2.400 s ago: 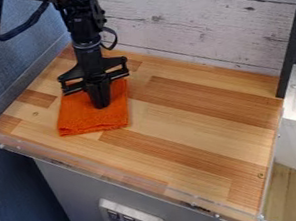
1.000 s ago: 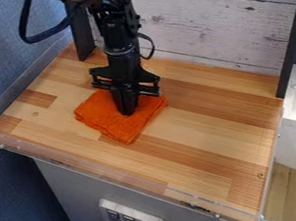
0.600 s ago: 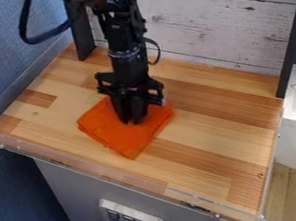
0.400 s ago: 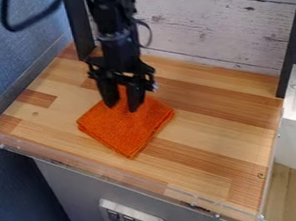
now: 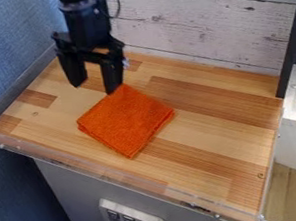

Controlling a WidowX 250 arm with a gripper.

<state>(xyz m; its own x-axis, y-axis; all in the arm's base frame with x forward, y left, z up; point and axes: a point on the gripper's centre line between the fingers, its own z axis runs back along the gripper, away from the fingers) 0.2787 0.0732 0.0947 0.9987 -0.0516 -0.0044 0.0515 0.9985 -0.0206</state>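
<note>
1. Claw [image 5: 95, 88] moved up and toward the upper left, off the middle of the cloth; cloth [image 5: 126, 120] hasn't shifted since 0.4 s ago.
2. Claw state: spread, nothing pinched. One fingertip sits right at the cloth's top corner in view; can't tell if touching.
3. Cloth: orange, folded, flat on left half of wooden table [image 5: 212, 120], corner toward the clear front lip [image 5: 111, 176].
</note>
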